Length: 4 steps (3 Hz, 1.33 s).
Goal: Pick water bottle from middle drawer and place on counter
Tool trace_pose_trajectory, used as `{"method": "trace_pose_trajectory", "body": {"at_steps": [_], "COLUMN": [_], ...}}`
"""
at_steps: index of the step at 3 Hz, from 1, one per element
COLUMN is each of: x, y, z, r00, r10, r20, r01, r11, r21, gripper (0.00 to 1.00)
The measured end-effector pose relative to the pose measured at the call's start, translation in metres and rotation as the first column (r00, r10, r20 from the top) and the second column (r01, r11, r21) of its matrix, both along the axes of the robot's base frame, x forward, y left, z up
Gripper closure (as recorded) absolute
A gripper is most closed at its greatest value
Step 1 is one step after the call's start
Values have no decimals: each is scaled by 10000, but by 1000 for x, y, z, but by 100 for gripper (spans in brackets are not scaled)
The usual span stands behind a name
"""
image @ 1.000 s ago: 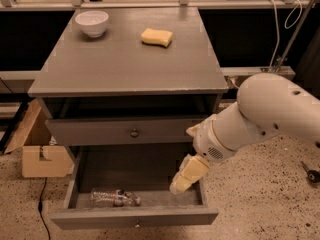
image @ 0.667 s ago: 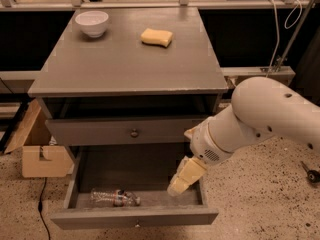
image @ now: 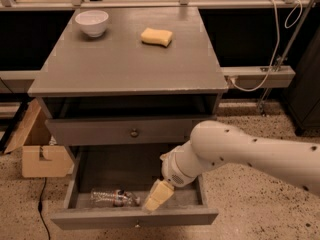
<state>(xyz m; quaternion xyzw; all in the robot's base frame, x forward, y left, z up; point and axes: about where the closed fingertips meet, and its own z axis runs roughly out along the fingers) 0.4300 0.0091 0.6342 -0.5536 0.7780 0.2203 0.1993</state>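
The water bottle (image: 114, 198), clear with a dark reddish label, lies on its side at the front left of the open middle drawer (image: 135, 217). My gripper (image: 157, 197), with pale yellow fingers, hangs inside the drawer just to the right of the bottle, close to its cap end, on the end of my white arm (image: 240, 154). It does not hold the bottle. The counter (image: 125, 59) is the grey cabinet top above.
A white bowl (image: 92, 22) stands at the counter's back left and a yellow sponge (image: 156, 36) lies at back centre. The drawer above (image: 134, 132) is closed. A cardboard box (image: 37, 149) sits on the floor to the left. Cables hang at the right.
My arm and gripper have moved left and lower in the drawer, closer to the bottle. The bottle has not moved.
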Motion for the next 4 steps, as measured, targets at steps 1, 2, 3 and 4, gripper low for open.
{"method": "trace_pose_trajectory", "body": {"at_steps": [1,2,3,4], "x": [15,35,54,54], "y": [40,81,122,122], "z": [-44,-73,-99,-99], "r00": [9998,9997,9999,9999], "r10": [-108,-113,-44,-42], "r20": [140,213,140,138], "r01": [98,79,11,10], "r11": [9974,9883,9740,9740], "r21": [712,1521,2267,2267], "gripper": [0,0,0,0]}}
